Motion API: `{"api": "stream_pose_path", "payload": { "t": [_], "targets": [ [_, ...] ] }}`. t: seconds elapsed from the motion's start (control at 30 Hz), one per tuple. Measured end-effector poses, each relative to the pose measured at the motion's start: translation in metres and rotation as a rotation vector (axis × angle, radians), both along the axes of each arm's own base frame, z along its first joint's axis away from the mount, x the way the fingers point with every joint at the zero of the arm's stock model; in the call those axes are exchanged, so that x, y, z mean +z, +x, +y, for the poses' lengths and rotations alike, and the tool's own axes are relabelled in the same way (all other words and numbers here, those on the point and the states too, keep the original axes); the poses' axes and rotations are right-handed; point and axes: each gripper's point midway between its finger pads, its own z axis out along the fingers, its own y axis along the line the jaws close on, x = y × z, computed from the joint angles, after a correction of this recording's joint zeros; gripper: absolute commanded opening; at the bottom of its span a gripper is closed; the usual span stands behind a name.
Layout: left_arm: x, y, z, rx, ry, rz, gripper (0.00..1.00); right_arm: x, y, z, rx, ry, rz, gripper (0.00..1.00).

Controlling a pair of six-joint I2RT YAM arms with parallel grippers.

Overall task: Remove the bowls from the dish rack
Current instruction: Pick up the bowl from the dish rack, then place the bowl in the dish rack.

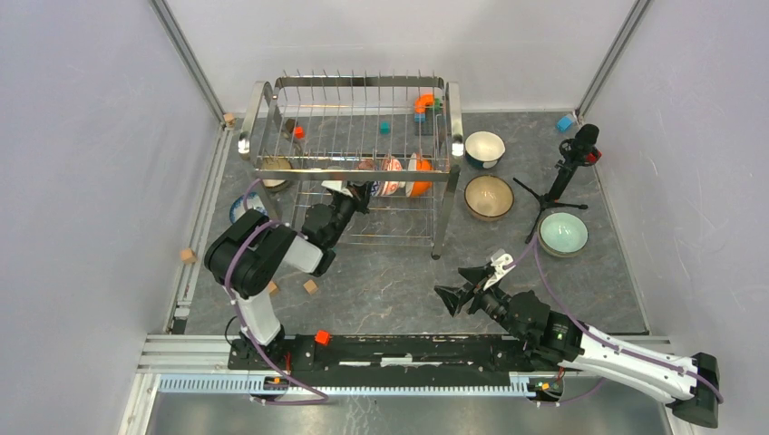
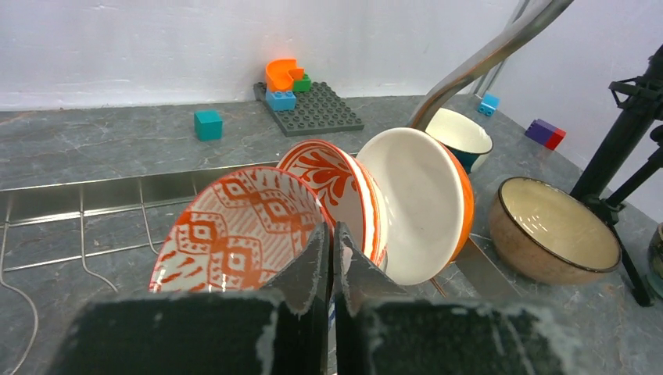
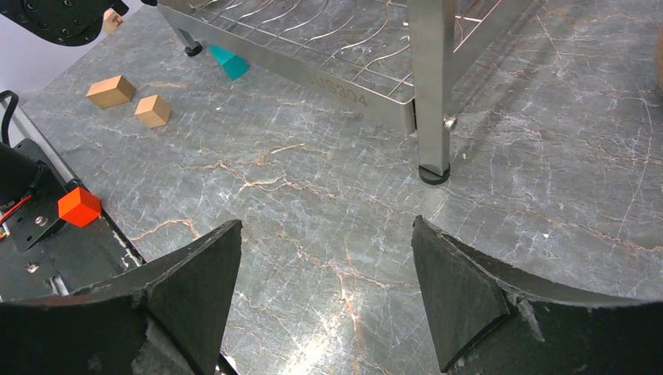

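Observation:
The chrome dish rack (image 1: 355, 172) stands at the back of the table. On its lower tier three bowls lean on edge: a red diamond-patterned bowl (image 2: 234, 226), a red floral bowl (image 2: 336, 176) and an orange bowl (image 2: 418, 203) with a white inside. My left gripper (image 2: 332, 232) reaches under the rack's top tier (image 1: 355, 192) and is shut on the right rim of the red diamond-patterned bowl. My right gripper (image 3: 327, 226) hovers open over bare table, in front of the rack's near right leg (image 3: 430, 94), holding nothing (image 1: 462, 288).
Right of the rack stand a teal-and-white bowl (image 1: 484, 148), a pink-brown bowl (image 1: 489, 197) and a pale green bowl (image 1: 563, 233). A black tripod (image 1: 562, 172) stands among them. A blue-patterned bowl (image 1: 243, 208) lies left of the rack. Wooden blocks (image 3: 109, 90) sit near the left arm.

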Motion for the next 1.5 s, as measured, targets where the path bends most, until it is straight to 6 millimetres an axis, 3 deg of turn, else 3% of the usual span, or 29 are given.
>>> {"api": "stream_pose_path", "payload": {
  "t": [0.77,1.2,1.37,1.5],
  "targets": [
    [0.011,-0.036,0.027,0.028,-0.059,0.015,0.02,0.005,-0.001,-0.001,-0.002,0.032,0.002,0.85],
    [-0.002,-0.068,0.029,0.044,-0.053,0.055,0.02,0.008,-0.002,-0.002,-0.004,0.057,0.008,0.85],
    [-0.005,-0.074,0.025,0.051,-0.019,0.088,0.09,0.006,-0.003,-0.003,-0.005,0.055,0.017,0.85],
    [-0.005,-0.075,0.028,0.070,-0.003,0.111,0.22,0.004,-0.003,-0.004,-0.005,0.048,0.020,0.85]
  ]
}}
